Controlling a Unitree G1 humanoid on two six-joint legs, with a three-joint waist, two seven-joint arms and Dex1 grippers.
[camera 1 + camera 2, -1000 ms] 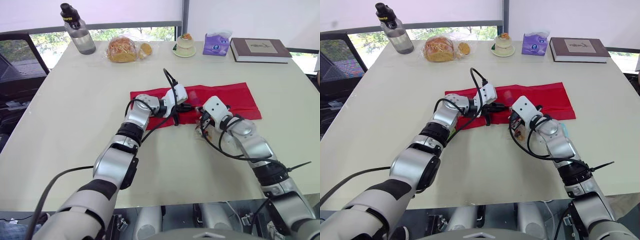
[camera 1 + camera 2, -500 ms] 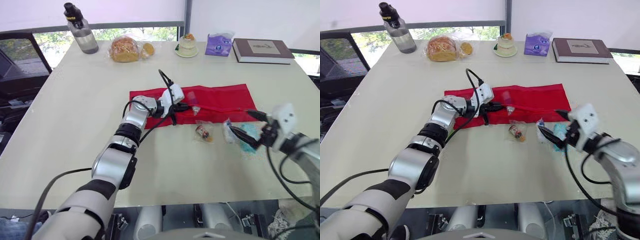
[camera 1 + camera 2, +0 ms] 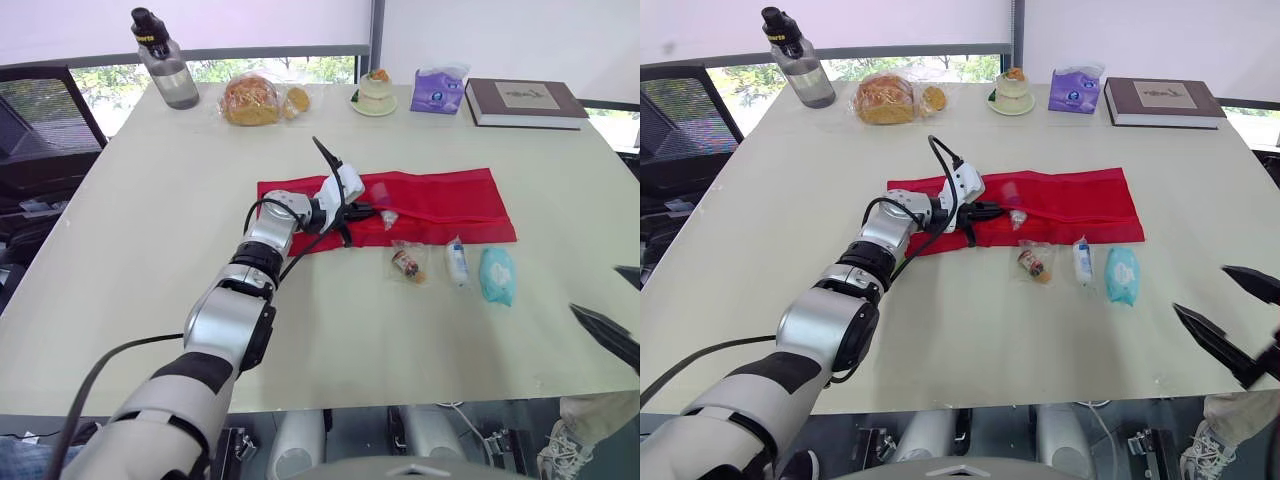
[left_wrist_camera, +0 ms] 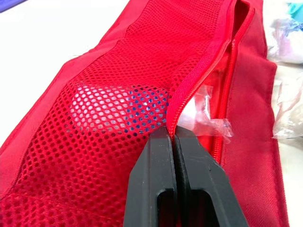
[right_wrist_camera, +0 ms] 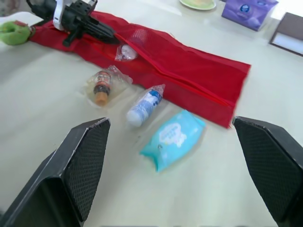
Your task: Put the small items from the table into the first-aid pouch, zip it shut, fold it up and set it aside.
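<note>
Retreat: pulling right gripper [image 3: 1200, 288] back near right, fingers [image 3: 1215, 345] apart; keeping left gripper [image 4: 171, 132] clamped on red mesh pouch [image 3: 440, 195]; leaving three small items [image 3: 457, 262] unpacked.

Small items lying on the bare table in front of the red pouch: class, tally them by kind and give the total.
Brown bottle in a clear bag: 1
White bottle: 1
Teal wipes pack: 1
Total: 3, all lying off the red pouch
</note>
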